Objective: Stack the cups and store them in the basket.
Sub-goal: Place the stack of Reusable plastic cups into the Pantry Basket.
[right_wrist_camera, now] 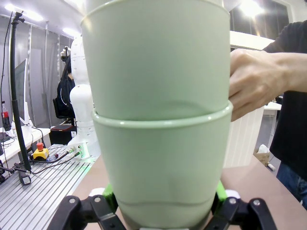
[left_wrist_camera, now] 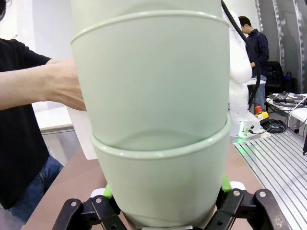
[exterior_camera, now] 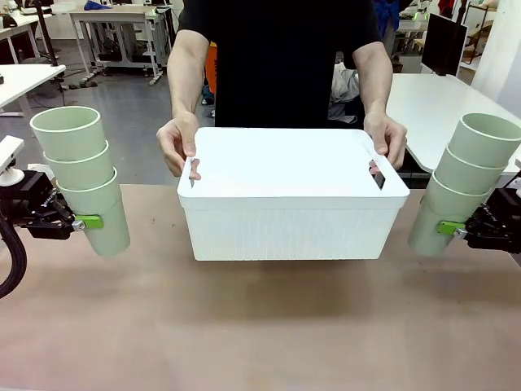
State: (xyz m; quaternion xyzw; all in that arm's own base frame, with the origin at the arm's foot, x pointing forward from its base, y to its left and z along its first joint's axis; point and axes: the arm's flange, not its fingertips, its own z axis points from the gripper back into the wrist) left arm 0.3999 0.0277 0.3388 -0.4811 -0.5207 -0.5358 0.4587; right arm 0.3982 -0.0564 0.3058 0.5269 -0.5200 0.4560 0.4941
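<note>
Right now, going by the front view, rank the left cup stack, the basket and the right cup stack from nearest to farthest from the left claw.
1. The left cup stack: gripped by the left claw itself, at the table's left edge.
2. The basket: mid-table, between the two arms.
3. The right cup stack: far right, gripped by the right claw.

This is a robotics lab: in the upper left of the front view, white workbenches [exterior_camera: 122, 20] stand on a bare grey floor, with a dark monitor [exterior_camera: 444, 42] at the upper right. The wrist views show a slotted aluminium mounting plate [left_wrist_camera: 283, 158], a red emergency-stop button [right_wrist_camera: 38, 146] on its yellow box, loose cables [right_wrist_camera: 53, 157], and a person [left_wrist_camera: 256, 48] standing at a far desk
</note>
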